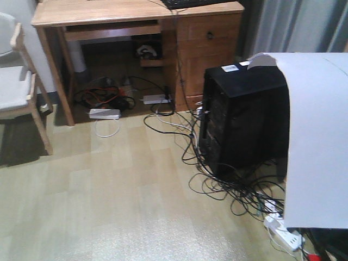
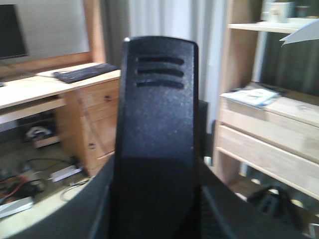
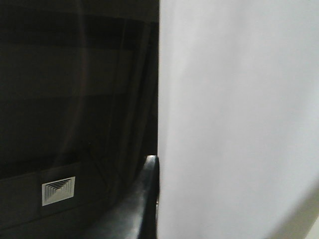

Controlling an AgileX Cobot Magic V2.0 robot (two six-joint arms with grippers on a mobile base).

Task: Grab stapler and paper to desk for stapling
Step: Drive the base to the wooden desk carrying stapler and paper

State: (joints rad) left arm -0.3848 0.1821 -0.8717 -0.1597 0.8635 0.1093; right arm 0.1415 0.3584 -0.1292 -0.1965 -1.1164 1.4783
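Your left pincer (image 2: 157, 211) is clamping what I judge to be the small black plastic stapler (image 2: 157, 114). Its ribbed end is standing up between the closed-in fingers, so it shouldn't slip on the carry. Your right pincer (image 3: 153, 196) is pinching the large white rectangular sheet of paper (image 3: 234, 109) at its edge. Only one finger is showing, with the sheet hiding the other, and the paper is hanging flat and uncreased. The light wooden tabletop (image 2: 30, 87) is sitting ahead and left of the left pincer, well apart, so neither load is over it yet.
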